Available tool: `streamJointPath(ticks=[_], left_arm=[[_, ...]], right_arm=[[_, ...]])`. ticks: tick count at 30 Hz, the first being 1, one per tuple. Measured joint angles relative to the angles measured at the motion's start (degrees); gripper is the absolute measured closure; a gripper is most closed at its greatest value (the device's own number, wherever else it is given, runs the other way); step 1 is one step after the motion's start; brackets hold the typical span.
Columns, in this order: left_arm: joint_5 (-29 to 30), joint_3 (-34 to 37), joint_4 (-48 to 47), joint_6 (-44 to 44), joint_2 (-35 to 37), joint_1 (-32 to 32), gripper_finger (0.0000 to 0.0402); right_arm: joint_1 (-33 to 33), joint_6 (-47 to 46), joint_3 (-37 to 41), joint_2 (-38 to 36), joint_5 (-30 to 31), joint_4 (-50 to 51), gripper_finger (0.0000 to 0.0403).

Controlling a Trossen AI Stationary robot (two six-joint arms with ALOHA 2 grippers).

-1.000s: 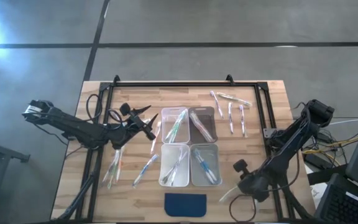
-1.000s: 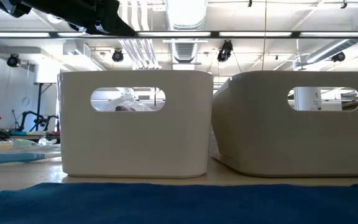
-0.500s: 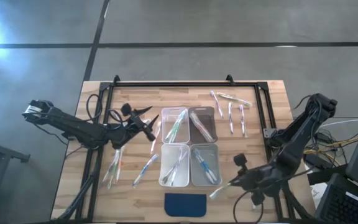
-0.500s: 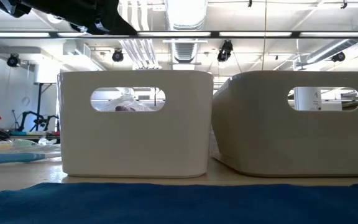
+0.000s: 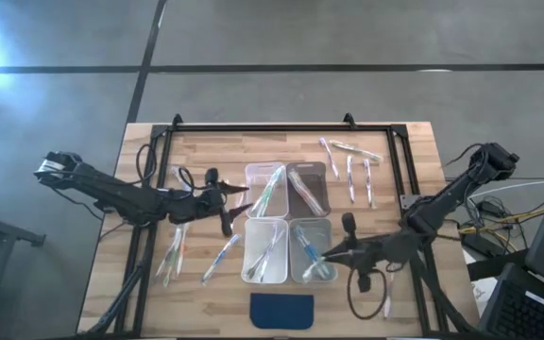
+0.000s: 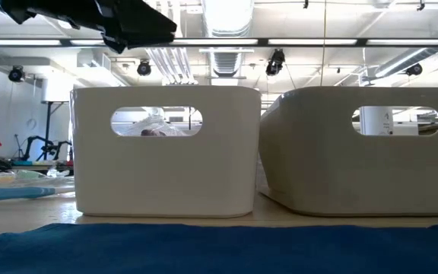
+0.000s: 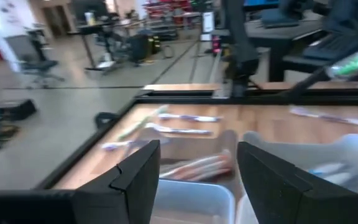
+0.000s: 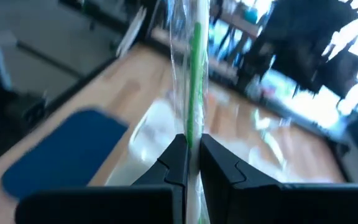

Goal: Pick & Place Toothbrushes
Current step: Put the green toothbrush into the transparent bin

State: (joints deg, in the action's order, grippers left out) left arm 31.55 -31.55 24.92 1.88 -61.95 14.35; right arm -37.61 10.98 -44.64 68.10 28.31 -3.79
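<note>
Right gripper (image 8: 191, 155): clamped on a green-accented toothbrush (image 8: 194, 74), apparently over the near-right bin (image 5: 312, 251).
Left gripper (image 7: 197, 165): fingers apart, empty, beside the bins.
Handling: light, stiff, slippery in its wrapper; grip mid-handle.

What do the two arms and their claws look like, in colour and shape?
Both arms are dark and slim, built of jointed segments. The left arm has a pale grey base end; black cables loop beside it. The left claw and the right claw each have two dark, angular fingers.
</note>
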Motion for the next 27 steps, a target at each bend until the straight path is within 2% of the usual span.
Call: streamJointPath(ticks=[8,17,22,27], left_arm=[[-9.78,0.00,10.20,1.91,-7.12,0.00,0.0183],[-12.92,-3.03,28.37,13.00,-18.13,-0.02,0.0183],[-15.74,-8.63,29.08,15.11,-23.58,0.00,0.0183],[-16.91,-14.94,29.05,17.12,-28.54,0.00,0.0183]], right_arm=[[7.53,5.48,0.96,0.68,-0.07,-17.19,0.0385],[10.37,10.80,3.87,2.78,-4.81,-32.50,0.0385],[11.37,14.60,7.00,5.15,-4.83,-44.28,0.0385],[11.61,15.88,8.65,7.02,-4.83,-48.05,0.0385]])
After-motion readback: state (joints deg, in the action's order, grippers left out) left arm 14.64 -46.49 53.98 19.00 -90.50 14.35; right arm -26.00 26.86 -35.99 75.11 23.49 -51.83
